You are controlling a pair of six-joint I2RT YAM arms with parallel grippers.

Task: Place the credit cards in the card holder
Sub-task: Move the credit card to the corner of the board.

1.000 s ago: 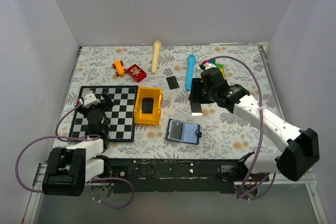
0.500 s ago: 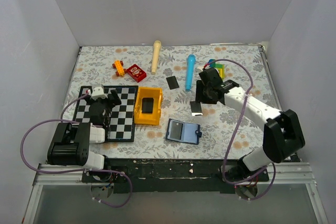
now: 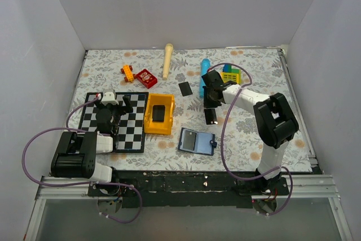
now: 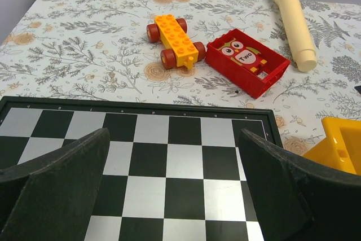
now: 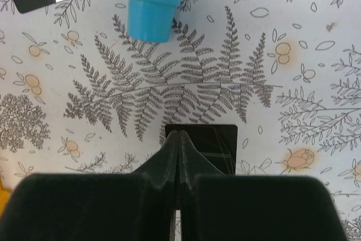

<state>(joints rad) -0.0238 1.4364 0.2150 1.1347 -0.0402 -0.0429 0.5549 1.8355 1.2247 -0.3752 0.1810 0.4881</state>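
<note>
The card holder lies open near the middle of the tabletop's near edge, its light blue inside facing up. A pale grey panel shows on its left half, and I cannot tell whether anything sits in the pockets. One credit card lies flat on the floral cloth, right of centre and between the card holder and the far edge. The right end effector is clenched with its fingers pressed together, tips at that card's far edge. Whether the card is actually pinched cannot be told. The other credit card lies apart, nearer the far edge, just beside a blue cylinder. A yellow bin stands left of centre against the right side of the chessboard, with one dark blocky item inside it. Towards the far left corner, a red open box shows an owl picture and the word "Two" on its floor, beside an orange wheeled brick. The left end effector hangs released above the chessboard, jaws wide and grasping nothing.
</note>
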